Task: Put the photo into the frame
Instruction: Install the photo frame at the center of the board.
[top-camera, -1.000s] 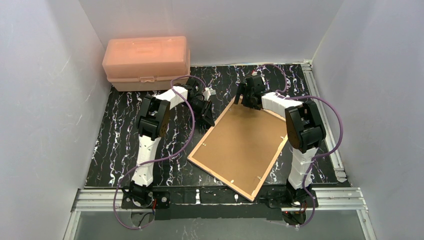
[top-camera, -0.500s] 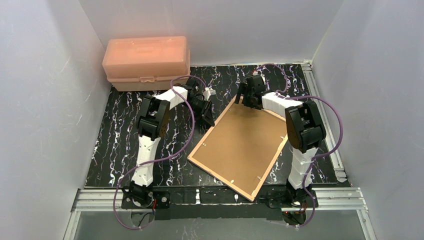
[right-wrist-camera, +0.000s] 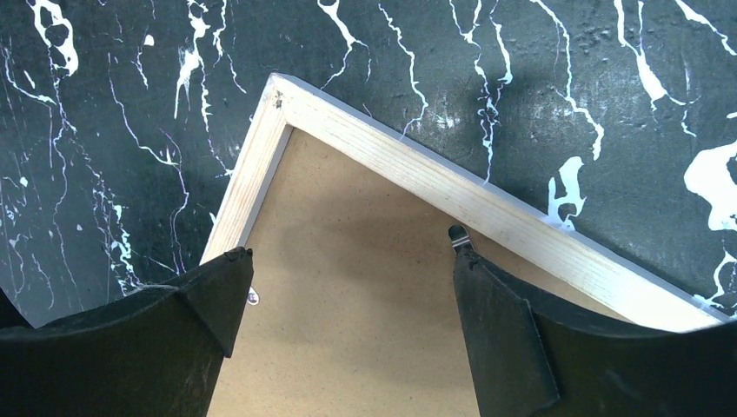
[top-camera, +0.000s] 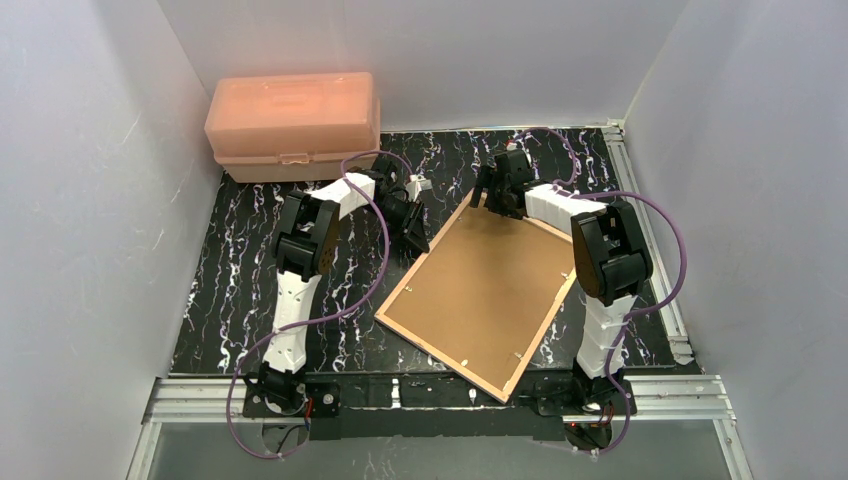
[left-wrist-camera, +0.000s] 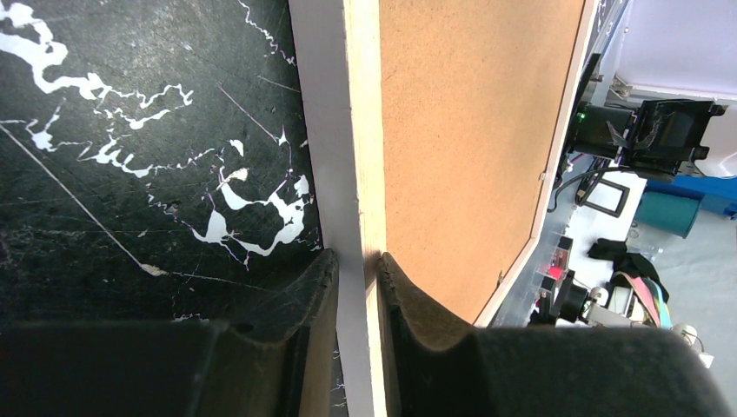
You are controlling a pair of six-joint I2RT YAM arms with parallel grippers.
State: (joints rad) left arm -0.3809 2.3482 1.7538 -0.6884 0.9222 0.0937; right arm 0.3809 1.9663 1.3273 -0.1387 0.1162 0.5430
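The frame lies back up and skewed on the black marbled table, with a brown backing board inside its tan wood rim. My left gripper is at the frame's left side. In the left wrist view it is shut on the frame's thin white-and-wood edge. My right gripper hovers open over the far corner. In the right wrist view its fingers straddle the board inside the corner rim, and the right fingertip is next to a small metal tab. The photo is not in view.
A pink plastic box stands at the back left against the wall. White walls enclose the table on three sides. A metal rail runs along the right edge. The frame's near corner reaches the front edge between the arm bases.
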